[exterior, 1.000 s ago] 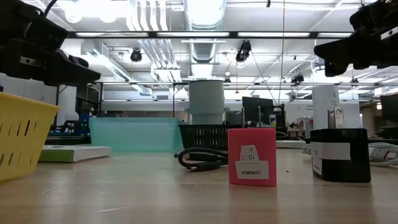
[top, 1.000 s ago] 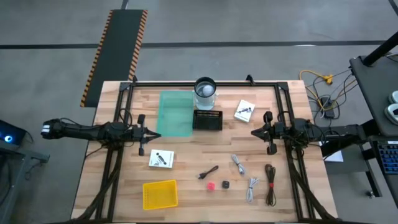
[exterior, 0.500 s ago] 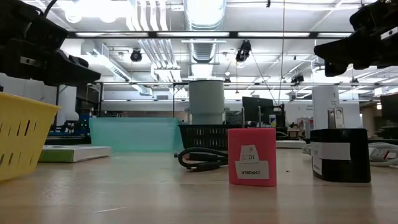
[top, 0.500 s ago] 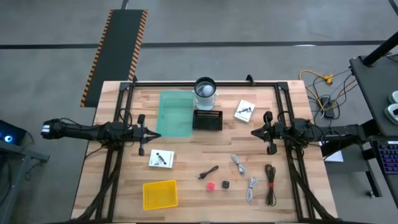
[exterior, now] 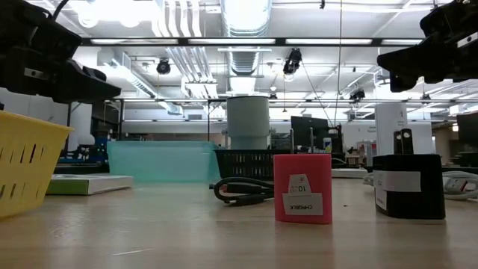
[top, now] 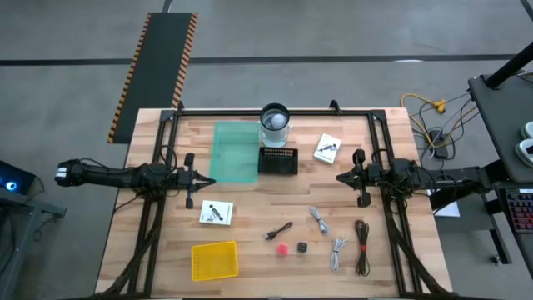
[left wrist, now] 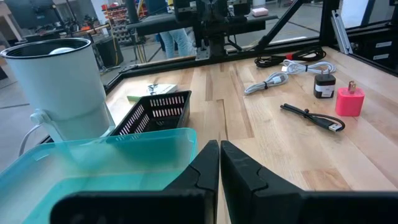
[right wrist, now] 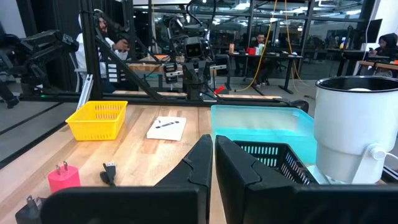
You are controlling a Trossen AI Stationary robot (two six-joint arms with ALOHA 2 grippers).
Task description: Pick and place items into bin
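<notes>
Two white cards (top: 216, 213) (top: 326, 148) lie flat at 8 and 1 o'clock; coiled cables (top: 337, 237), a red charger (top: 282, 248) and a black cube (top: 302, 247) lie around 5.

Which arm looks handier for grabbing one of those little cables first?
Probably the right: its shut claw hangs nearer the grey coiled cable and brown coiled cable; the left claw is farther away.

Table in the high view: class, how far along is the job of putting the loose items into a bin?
Done: nothing; the yellow bin looks empty. In hand: nothing; the left gripper and right gripper hover shut above the table. Left: both white cards, the black cable, the other cables, the red piece and black cube.
</notes>
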